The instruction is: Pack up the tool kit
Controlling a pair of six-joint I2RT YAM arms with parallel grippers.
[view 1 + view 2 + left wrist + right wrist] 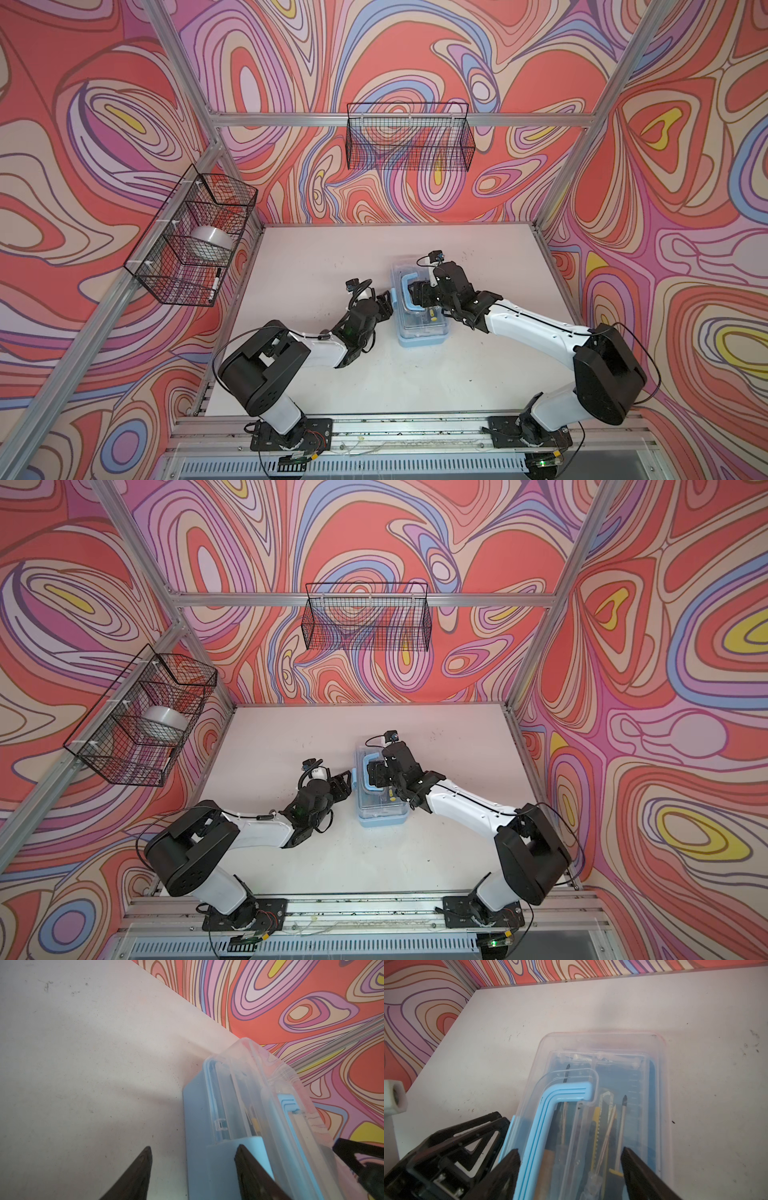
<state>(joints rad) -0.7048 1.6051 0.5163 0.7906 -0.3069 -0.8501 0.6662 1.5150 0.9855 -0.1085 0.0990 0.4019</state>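
My left gripper sits just below centre in both top views, jaws released and grasping nothing. 1 finger is over the blue latch on the side of the tool kit box, the other over bare table. My right gripper hangs close above the box's clear lid, also spread and empty, with the blue handle lying down just beside 1 finger. Through the lid I see a screwdriver and a yellow utility knife. Beyond, a black wire basket hangs at upper centre and a 2nd wire basket at left.
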